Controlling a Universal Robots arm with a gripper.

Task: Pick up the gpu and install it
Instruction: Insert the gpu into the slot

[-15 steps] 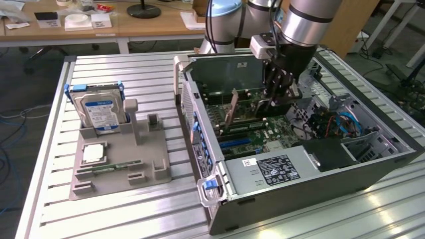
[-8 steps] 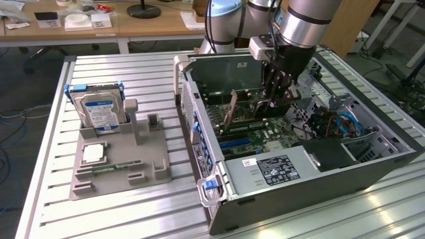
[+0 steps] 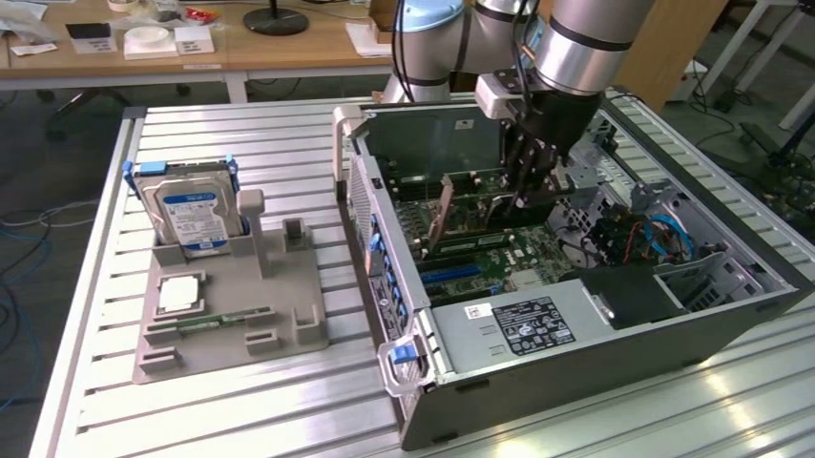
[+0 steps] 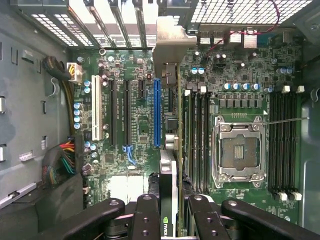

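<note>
Slatted aluminium bench, open computer case (image 3: 713,310): GPU install in progress.
My claw (image 4: 168,212) is clenching the gpu (image 4: 168,175) edge-on by its upper edge, hanging over the blue slot (image 4: 157,112) of the motherboard (image 4: 235,95); item judged light, stiff, fragile, so I am gripping edges only.

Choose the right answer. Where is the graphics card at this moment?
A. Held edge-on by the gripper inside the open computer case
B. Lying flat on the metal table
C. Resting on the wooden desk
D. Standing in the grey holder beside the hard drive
A: the gripper grips the graphics card edge-on over the motherboard inside the computer case.
</note>
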